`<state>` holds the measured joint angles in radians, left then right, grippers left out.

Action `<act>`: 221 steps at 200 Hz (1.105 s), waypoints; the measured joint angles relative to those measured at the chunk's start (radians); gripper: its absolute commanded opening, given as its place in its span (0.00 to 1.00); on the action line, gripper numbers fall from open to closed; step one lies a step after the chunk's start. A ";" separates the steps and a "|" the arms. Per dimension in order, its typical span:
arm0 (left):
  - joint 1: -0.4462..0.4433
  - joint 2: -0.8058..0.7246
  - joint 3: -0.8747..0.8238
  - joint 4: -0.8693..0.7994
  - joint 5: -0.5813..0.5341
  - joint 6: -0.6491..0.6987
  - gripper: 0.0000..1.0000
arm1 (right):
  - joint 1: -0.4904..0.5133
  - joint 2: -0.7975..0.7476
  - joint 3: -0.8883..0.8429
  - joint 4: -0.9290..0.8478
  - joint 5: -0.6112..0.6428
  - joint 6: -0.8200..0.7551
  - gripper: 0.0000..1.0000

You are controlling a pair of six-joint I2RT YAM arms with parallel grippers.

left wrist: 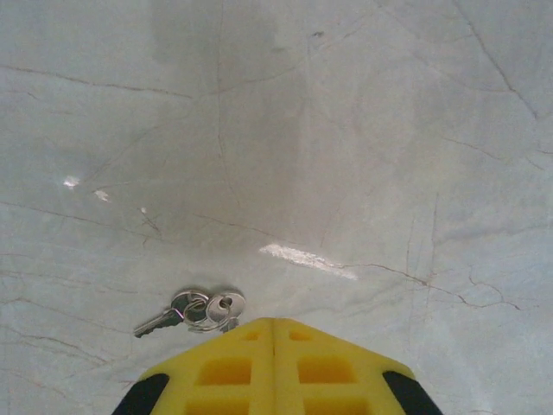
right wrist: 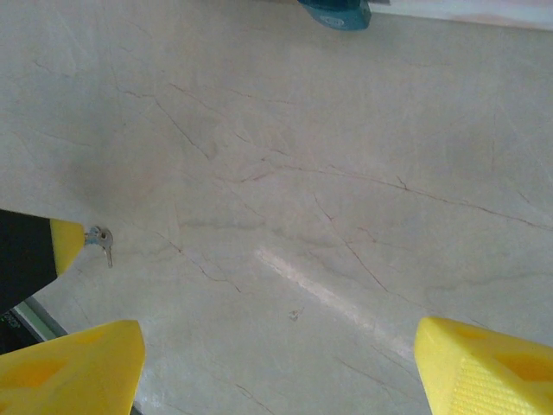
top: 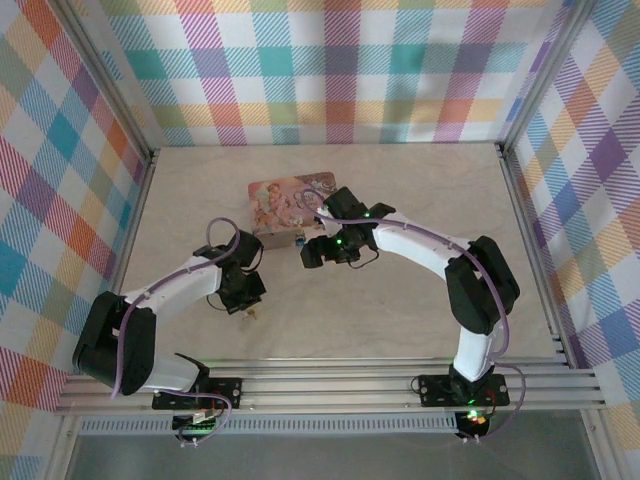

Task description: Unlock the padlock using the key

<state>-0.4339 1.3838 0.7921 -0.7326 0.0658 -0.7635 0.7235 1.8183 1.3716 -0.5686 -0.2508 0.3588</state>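
One tiny metal key (left wrist: 158,323) on a small ring (left wrist: 192,306), with a second, round-headed key beside it, sits on the worktop (left wrist: 363,156) right at the tip of the left end effector (left wrist: 274,333). The yellow fingers are pressed flat together, and a sliver of the key bunch runs in under their tip, but they do not pinch it. In the right wrist view the same key (right wrist: 104,244) lies on the worktop just beyond that yellow fingertip. From above it lies (top: 252,314) at the near left of the worktop, well apart from the padlock (top: 299,240). The padlock's blue body rests on the worktop just against the near edge of the pink box (top: 285,203). It also shows as a teal shape (right wrist: 337,12) at the top edge of the right wrist view. The right end effector (right wrist: 276,346) hovers near the padlock with its fingers spread wide and nothing between them. Bare, pale, veined worktop separates key and padlock. The box lid carries a printed picture, too small to make out. Plaid cloth walls (top: 340,70) and aluminium rails (top: 330,385) enclose the worktop.
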 measured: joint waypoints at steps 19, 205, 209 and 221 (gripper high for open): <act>0.000 0.000 0.010 -0.023 -0.013 0.003 0.28 | 0.000 -0.011 -0.004 0.008 0.000 0.000 0.82; 0.000 0.120 0.009 -0.045 -0.023 0.212 0.18 | 0.000 -0.039 -0.029 0.023 -0.003 -0.009 0.81; 0.000 0.122 0.009 -0.043 -0.022 0.212 0.18 | 0.000 -0.039 -0.029 0.023 -0.003 -0.009 0.81; 0.000 0.122 0.010 -0.043 -0.021 0.212 0.16 | 0.000 -0.039 -0.029 0.023 -0.003 -0.009 0.81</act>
<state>-0.4339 1.5063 0.8021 -0.7753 0.0444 -0.5514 0.7235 1.7790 1.3426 -0.5453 -0.2539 0.3500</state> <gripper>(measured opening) 0.176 0.812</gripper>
